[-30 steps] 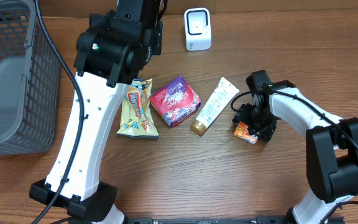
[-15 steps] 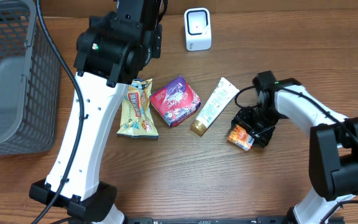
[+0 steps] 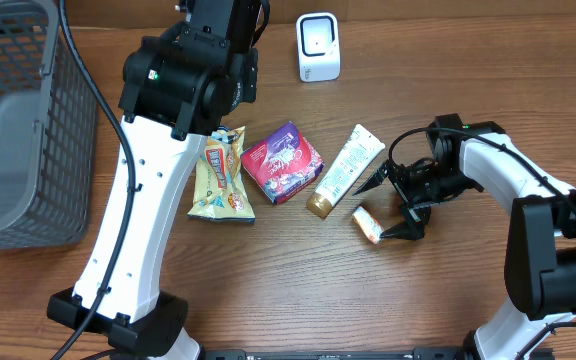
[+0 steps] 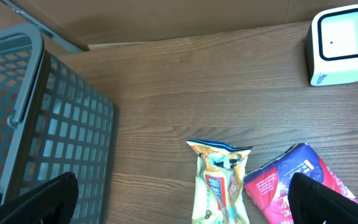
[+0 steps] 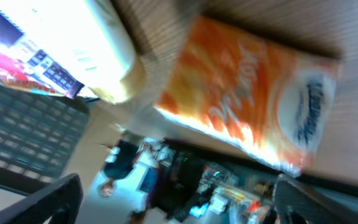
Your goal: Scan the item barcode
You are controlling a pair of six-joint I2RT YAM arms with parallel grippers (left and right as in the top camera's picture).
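Just ahead of the wide-open right hand (image 3: 386, 210), the orange packet (image 3: 367, 224) is tipped up on its edge, so a shallow pinch could knock it into the tube (image 3: 345, 168).

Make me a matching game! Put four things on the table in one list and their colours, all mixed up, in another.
Things:
1 basket
2 scanner
3 tube
4 box

Colours:
A white
B pink and purple
C grey
D pale with a gold cap

Pairs: 1-C, 2-A, 3-D, 4-B
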